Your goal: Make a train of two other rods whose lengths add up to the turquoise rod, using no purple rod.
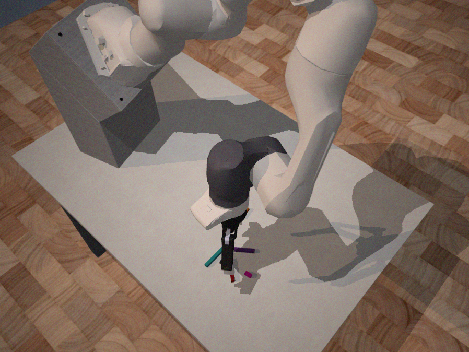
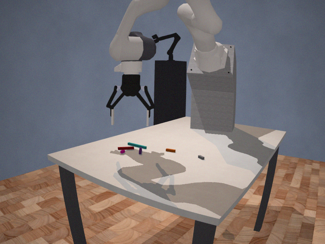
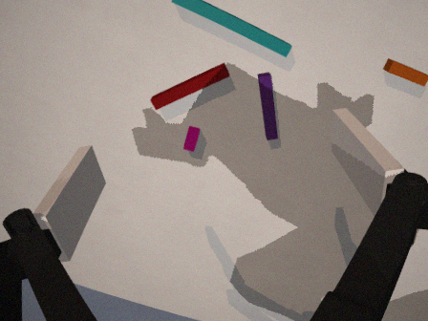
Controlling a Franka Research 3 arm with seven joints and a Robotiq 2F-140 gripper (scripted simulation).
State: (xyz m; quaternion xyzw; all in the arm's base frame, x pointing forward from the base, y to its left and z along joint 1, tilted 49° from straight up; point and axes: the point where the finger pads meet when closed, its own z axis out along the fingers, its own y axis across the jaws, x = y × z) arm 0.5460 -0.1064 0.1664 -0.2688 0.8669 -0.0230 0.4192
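Note:
My gripper (image 2: pixel 130 125) (image 3: pixel 213 147) is open and empty, high above the table. The turquoise rod (image 1: pixel 213 257) (image 2: pixel 136 145) (image 3: pixel 239 26) lies flat. The red rod (image 1: pixel 232 278) (image 2: pixel 126 148) (image 3: pixel 188 87) lies apart from it, partly hidden by the gripper in the top view. The small magenta rod (image 1: pixel 248 274) (image 2: pixel 122 151) (image 3: pixel 191 139) lies near the red one, not touching. The purple rod (image 1: pixel 244 249) (image 2: pixel 140 151) (image 3: pixel 268 107) lies apart from both. The orange rod (image 1: pixel 247 209) (image 2: pixel 170 150) (image 3: pixel 406 73) lies farther off. The grey rod (image 2: pixel 201 157) is outside the wrist view.
The table (image 1: pixel 151 212) (image 2: pixel 91 162) bears all the rods, and arm shadows fall across it. The robot's grey base block (image 1: pixel 86 102) (image 2: pixel 211 105) stands at one end. A black pillar (image 2: pixel 170 91) stands behind the table.

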